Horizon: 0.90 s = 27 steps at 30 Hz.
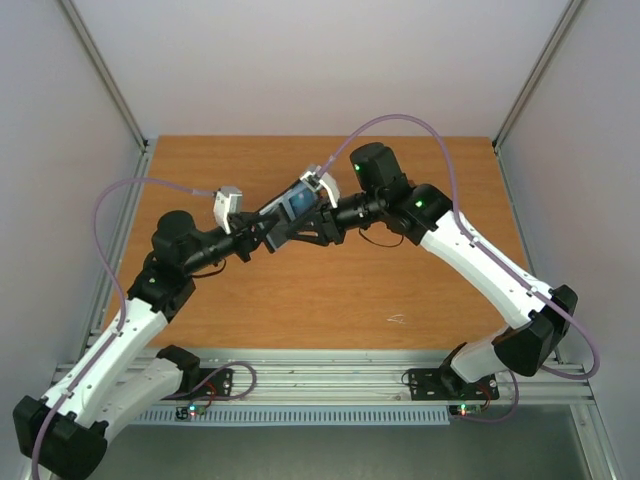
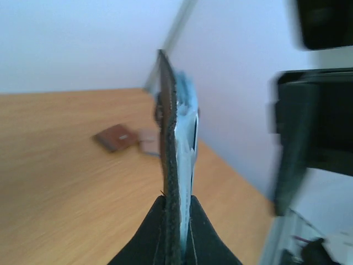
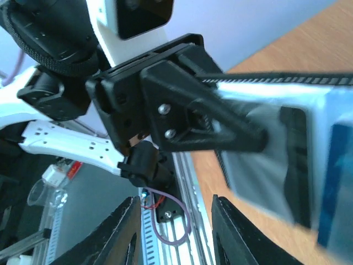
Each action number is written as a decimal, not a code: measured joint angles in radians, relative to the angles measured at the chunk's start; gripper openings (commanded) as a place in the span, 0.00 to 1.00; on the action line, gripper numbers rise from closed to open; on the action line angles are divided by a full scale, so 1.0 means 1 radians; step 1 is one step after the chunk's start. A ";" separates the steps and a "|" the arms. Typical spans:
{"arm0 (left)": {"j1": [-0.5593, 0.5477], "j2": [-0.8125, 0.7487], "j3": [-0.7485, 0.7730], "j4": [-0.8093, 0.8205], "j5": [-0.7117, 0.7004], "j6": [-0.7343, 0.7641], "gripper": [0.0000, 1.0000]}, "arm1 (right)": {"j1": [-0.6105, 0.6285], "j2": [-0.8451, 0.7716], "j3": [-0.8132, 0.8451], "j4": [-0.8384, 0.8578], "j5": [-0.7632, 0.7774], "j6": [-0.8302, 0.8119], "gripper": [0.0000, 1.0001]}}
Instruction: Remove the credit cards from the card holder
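- Card holder (image 2: pixel 175 165): raised above the table (image 1: pixel 330 290), edge-on, light blue lining showing.
- My left gripper (image 2: pixel 176 226): clamped tight on its lower edge.
- My right gripper (image 3: pixel 175 207): fingers parted, empty, just beside the card holder.

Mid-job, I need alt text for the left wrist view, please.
The left gripper clamps the black card holder, seen edge-on and upright in frame, its light blue lining showing. Behind it on the table lie a dark brown card and a tan-pink card.
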 measured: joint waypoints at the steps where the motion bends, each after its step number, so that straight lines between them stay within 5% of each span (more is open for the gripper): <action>1: 0.000 -0.004 0.000 0.039 0.045 -0.015 0.00 | -0.002 0.000 0.000 0.013 -0.022 0.002 0.34; 10: -0.002 -0.020 0.000 0.230 0.325 -0.080 0.00 | -0.034 -0.047 -0.003 0.040 -0.089 0.000 0.29; 21: -0.001 -0.020 0.000 0.267 0.390 -0.098 0.00 | -0.041 -0.047 0.024 -0.061 -0.035 -0.044 0.28; 27: -0.001 -0.020 0.000 0.274 0.402 -0.103 0.00 | -0.018 -0.021 0.039 -0.095 -0.034 -0.075 0.11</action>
